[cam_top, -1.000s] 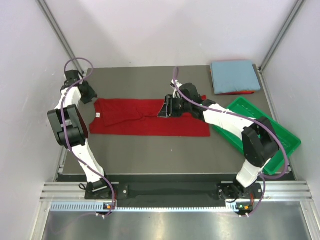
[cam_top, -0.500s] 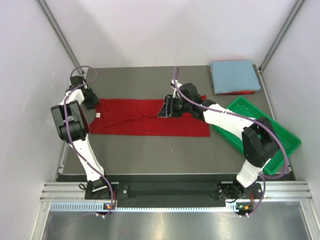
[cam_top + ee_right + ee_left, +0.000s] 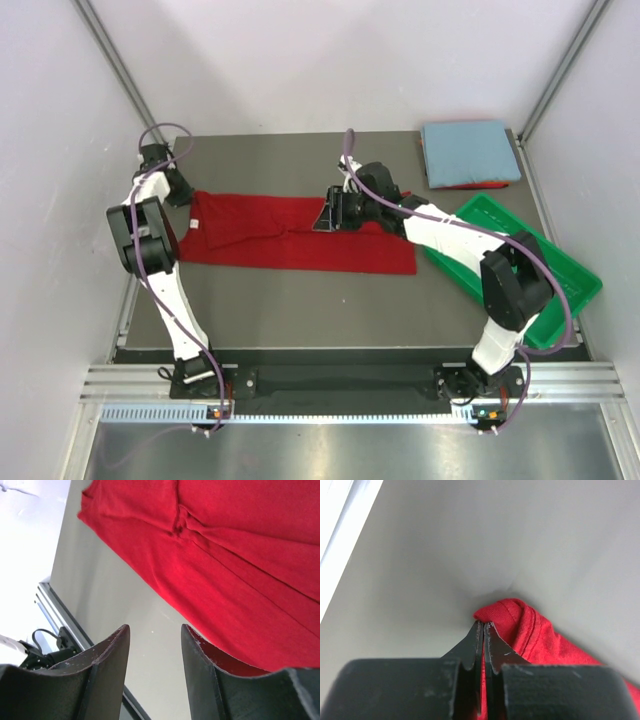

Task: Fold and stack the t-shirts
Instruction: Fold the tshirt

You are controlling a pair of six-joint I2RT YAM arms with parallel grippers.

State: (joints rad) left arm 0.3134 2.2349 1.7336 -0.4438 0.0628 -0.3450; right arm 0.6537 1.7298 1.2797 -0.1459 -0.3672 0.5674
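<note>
Red shirt [image 3: 300, 235] laid lengthwise across middle of table [image 3: 300, 320], already narrowed to a long band, small white label [image 3: 196, 224] near left end. Placed flat and centred, probably so both arms can reach an end.

Left gripper [image 3: 483, 629] at far-left corner of band, jaws pressed together. Hem corner bunched and lifted a little right at the tips, so judged a pinch on cloth rather than an empty close. Corner grip chosen most likely to tug that end toward the back and shift the band.

Right gripper [image 3: 153, 630] hovering over middle of band near far edge, fingers [image 3: 107, 665] apart, nothing between them, cloth underneath with a small pucker where layers meet. Likely waiting as hold-down or second pick point.

Blue shirt [image 3: 470, 150] folded at far-right corner, on top of second red shirt [image 3: 465, 186], only a thin red edge showing. Stack parked well apart from the work area. Green tray [image 3: 578, 283] along right side, partly under right arm.

Judged stage: last shirt, lengthwise fold done, crosswise fold and stacking left. Risk: only the top layer caught, band opening on lift.
</note>
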